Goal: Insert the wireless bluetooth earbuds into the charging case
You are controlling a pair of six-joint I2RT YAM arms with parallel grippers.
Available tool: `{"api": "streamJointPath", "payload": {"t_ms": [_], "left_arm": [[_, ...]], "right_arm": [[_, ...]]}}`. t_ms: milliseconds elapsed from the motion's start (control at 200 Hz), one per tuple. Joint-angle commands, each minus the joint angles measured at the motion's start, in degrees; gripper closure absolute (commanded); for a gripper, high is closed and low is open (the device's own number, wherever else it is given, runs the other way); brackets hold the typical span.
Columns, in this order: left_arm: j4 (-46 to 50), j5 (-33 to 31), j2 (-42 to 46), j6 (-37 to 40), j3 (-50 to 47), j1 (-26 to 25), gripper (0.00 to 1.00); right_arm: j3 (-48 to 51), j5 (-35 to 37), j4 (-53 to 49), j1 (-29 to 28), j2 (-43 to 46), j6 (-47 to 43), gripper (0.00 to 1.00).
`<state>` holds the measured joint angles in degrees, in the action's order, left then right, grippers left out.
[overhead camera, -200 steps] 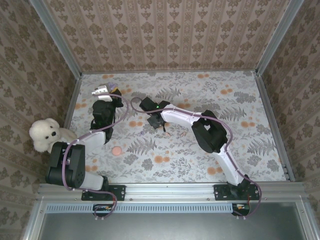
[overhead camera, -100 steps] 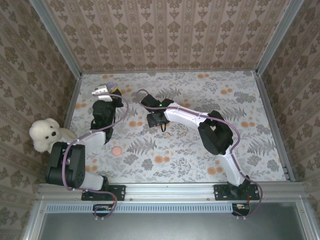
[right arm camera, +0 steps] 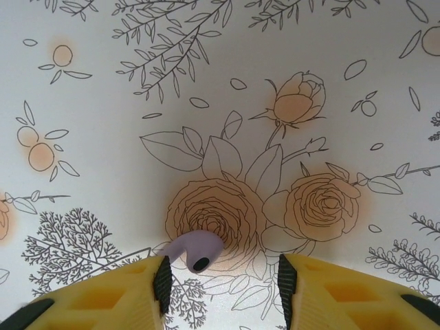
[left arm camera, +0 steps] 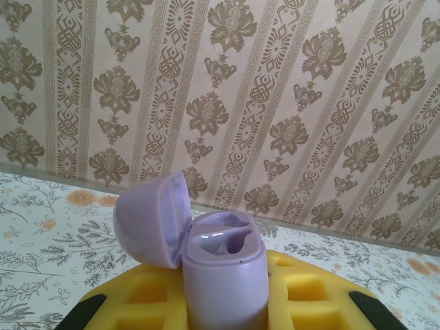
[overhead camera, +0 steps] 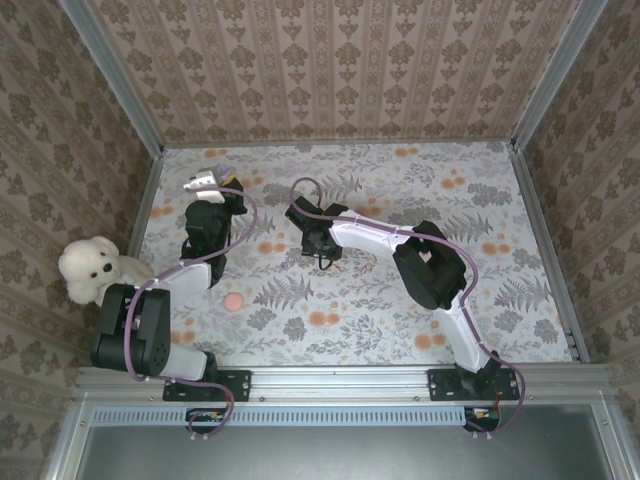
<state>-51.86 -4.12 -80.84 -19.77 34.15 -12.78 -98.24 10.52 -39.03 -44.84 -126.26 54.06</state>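
While lid (left arm camera: 152,218) gapes, charging case (left arm camera: 225,282) sits empty.

glossy lilac plastic charging case (left arm camera: 223,289), smooth lilac earbud (right arm camera: 196,249), matt yellow plastic fingers (right arm camera: 103,297), matt printed tabletop (right arm camera: 323,75)

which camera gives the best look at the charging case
Left wrist: the charging case stands close up, lid hinged open, earbud wells visible. Top external shows it as a small pale shape at the left gripper.
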Motion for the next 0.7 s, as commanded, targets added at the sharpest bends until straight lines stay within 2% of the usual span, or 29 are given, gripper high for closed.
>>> {"api": "streamJointPath", "payload": {"t_ms": [0, 260, 465, 695], "left_arm": [[-1.3, -0.2, 0.0, -0.8, 1.0, -0.4, 1.00], [-1.9, -0.5, 0.1, -0.3, 0.7, -0.3, 1.00], [-2.0, -0.5, 0.1, -0.2, 0.6, -0.3, 1.00], [-2.0, -0.5, 0.2, -0.3, 0.4, -0.3, 1.00]], "right_arm": [[-0.9, 0.7, -0.3, 0.3, -1.7, 2.7, 0.53], [-2.5, -1.0, -0.1, 0.5, -3.6, 3.0, 0.58], [-2.7, -1.6, 0.1, 0.6, -4.2, 1.9, 0.67], [-4.2, -4.2, -0.3, 1.3, -5.1, -6.5, 0.77]]}}
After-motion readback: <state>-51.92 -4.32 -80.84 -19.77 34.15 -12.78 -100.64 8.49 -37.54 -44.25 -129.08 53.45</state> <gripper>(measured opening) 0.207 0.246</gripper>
